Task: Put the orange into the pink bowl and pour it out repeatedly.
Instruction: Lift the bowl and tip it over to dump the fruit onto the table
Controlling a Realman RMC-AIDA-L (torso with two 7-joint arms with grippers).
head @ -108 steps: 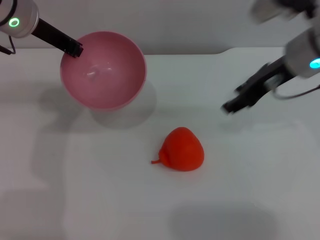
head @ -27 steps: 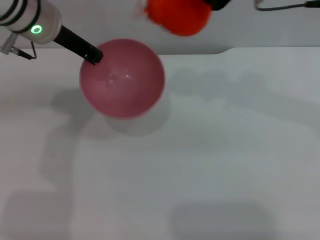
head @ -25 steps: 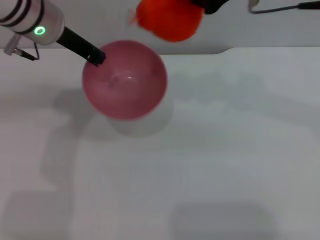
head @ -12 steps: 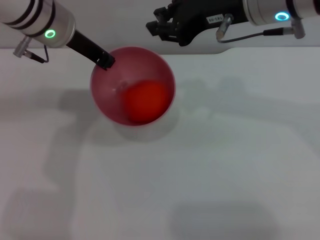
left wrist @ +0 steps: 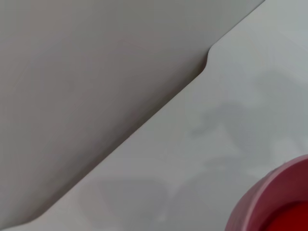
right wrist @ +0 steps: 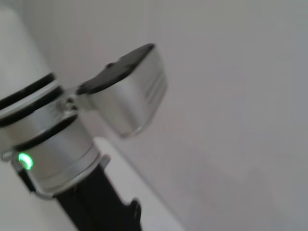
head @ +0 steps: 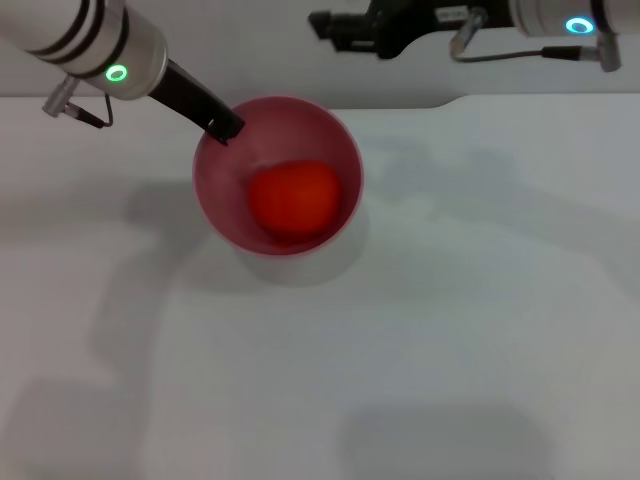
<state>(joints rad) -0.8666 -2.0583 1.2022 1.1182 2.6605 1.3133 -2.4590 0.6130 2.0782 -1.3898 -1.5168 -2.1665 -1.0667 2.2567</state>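
The pink bowl (head: pixel 222 196) is held over the far left of the white table. The orange (head: pixel 293 197) lies inside it. My left gripper (head: pixel 223 129) is shut on the bowl's far-left rim, its arm reaching in from the upper left. My right gripper (head: pixel 333 24) hovers open and empty beyond and above the bowl, at the far edge. In the left wrist view, a piece of the pink bowl's rim (left wrist: pixel 269 192) shows, with the orange (left wrist: pixel 297 219) red inside it. The right wrist view shows only the left arm's wrist (right wrist: pixel 48 159) with its green light.
The white table (head: pixel 450 330) stretches to the right and toward me, with only shadows on it. Its far edge (head: pixel 500 98) has a small notch, and a plain grey wall stands behind it.
The orange, held above the bowl a second ago, now lies in it. The left gripper has shifted the bowl slightly right. The right gripper has drawn back from it.
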